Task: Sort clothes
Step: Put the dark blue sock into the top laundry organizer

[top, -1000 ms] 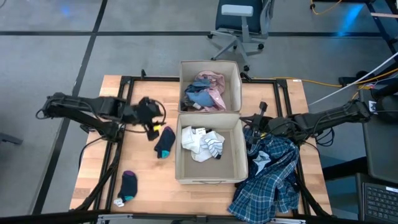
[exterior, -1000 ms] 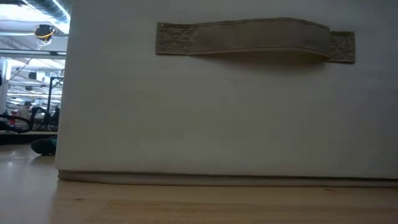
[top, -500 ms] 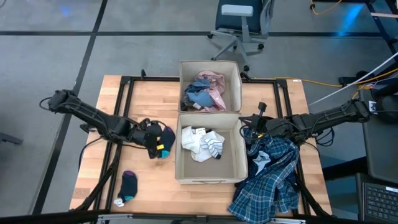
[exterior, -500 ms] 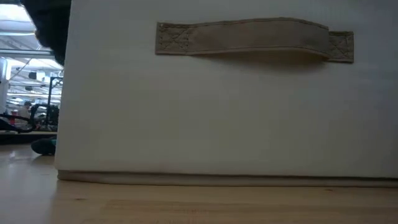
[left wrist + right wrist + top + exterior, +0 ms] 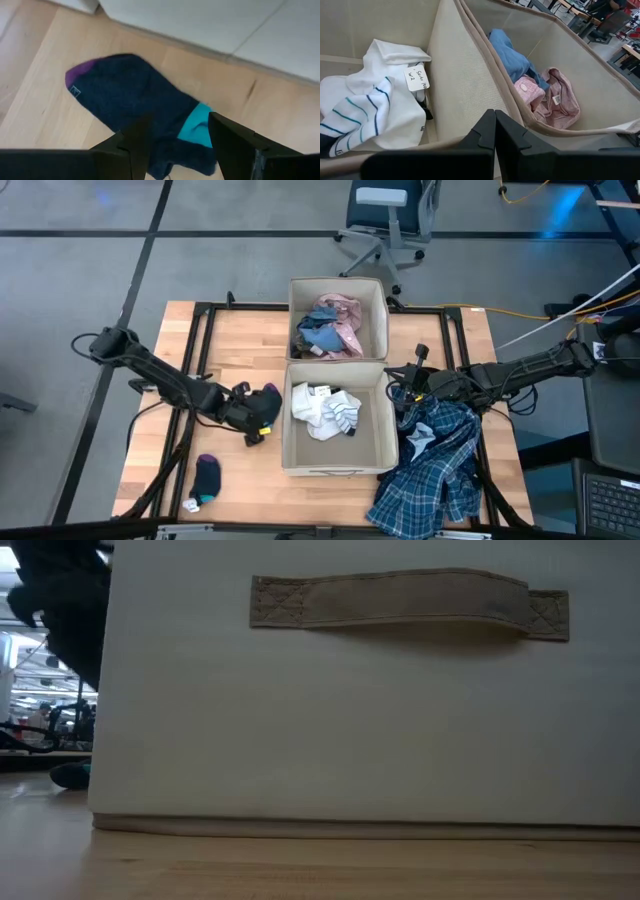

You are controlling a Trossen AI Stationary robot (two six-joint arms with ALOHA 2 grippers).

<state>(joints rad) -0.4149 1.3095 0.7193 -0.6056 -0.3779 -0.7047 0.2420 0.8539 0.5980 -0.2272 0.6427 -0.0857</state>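
The left claw [image 5: 262, 417] hangs over a navy sock [image 5: 135, 105] with a teal band and purple toe, its fingers [image 5: 135, 137] spread to either side, nothing gripped. That sock lies on the table [image 5: 160, 450] just beside the near bin's [image 5: 287, 430] left wall. A second sock [image 5: 207, 476] lies toward the table's near left corner. The right claw [image 5: 405, 388] is closed and empty at the near bin's right rim, above the plaid shirt [image 5: 435, 470] draped over the table's near right edge. White clothes [image 5: 322, 410] fill the near bin; pink and blue ones [image 5: 328, 325] the far bin [image 5: 380, 305].
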